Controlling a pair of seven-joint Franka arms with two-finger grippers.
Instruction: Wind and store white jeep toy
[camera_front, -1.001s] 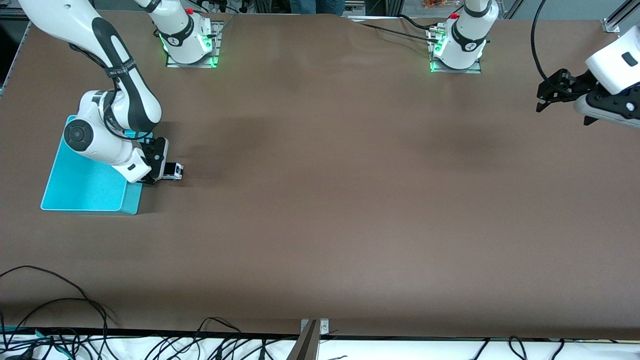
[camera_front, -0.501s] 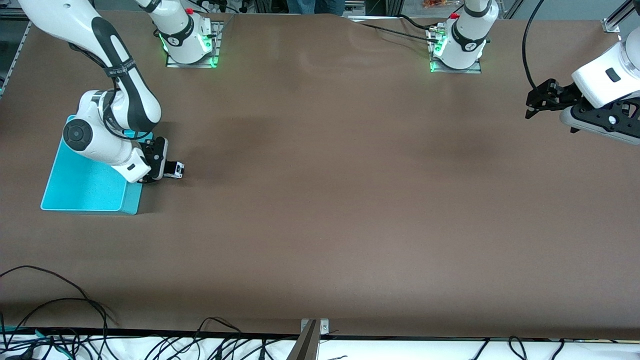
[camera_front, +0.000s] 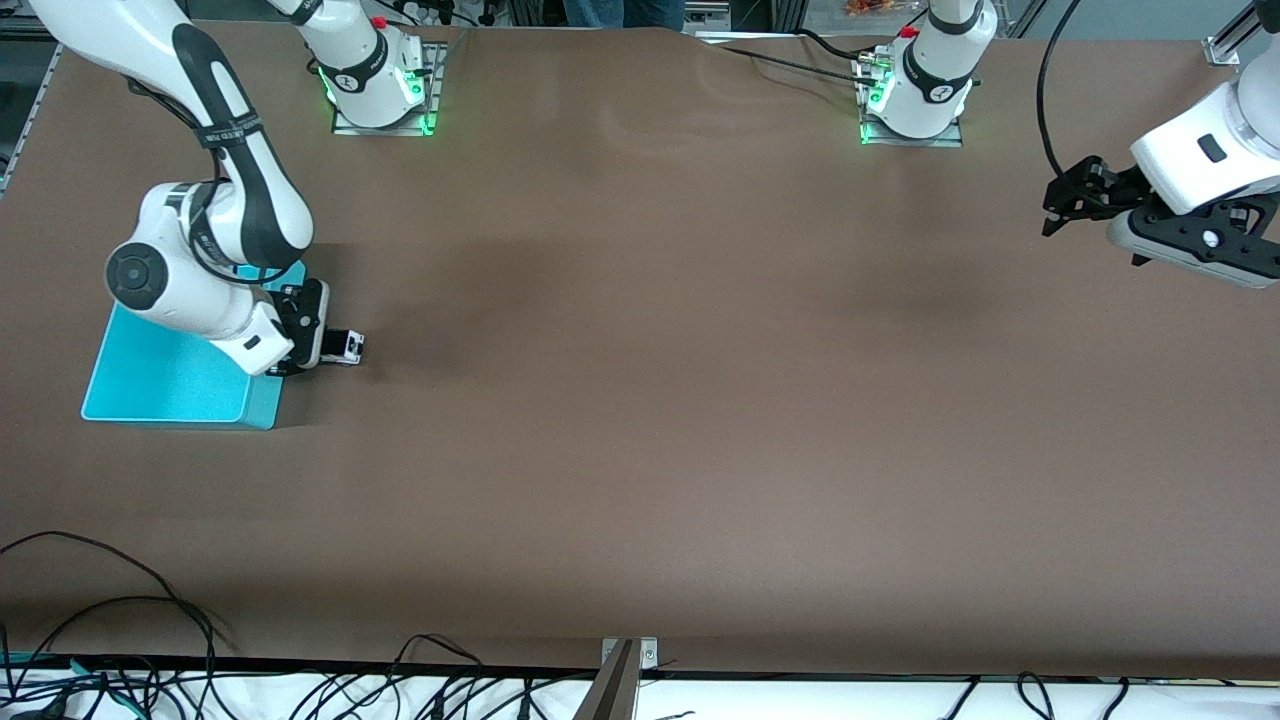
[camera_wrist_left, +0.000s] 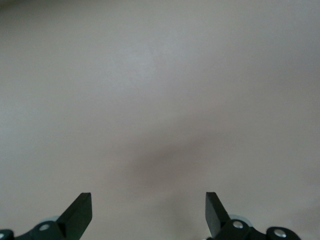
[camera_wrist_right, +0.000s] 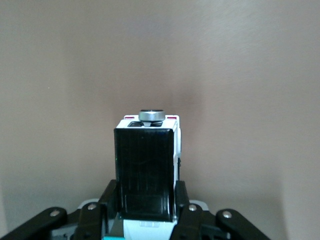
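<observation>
The white jeep toy (camera_front: 350, 346) is held above the brown table right beside the turquoise bin (camera_front: 170, 375), toward the right arm's end. My right gripper (camera_front: 338, 348) is shut on the jeep's sides. In the right wrist view the jeep (camera_wrist_right: 147, 172) shows its black roof panel and a round silver spare wheel, clamped between the black fingers (camera_wrist_right: 181, 197). My left gripper (camera_front: 1058, 208) hangs open over bare table at the left arm's end, and the left wrist view shows its gripper (camera_wrist_left: 148, 210) with only tabletop between the fingertips.
The turquoise bin's low rim (camera_front: 262, 402) lies directly under the right arm's wrist. Cables (camera_front: 120, 600) trail along the table edge nearest the front camera. The two arm bases (camera_front: 380, 80) stand at the table's farthest edge.
The right gripper closed onto the jeep and has lifted it slightly. The left arm swung its gripper a little toward the table's middle.
</observation>
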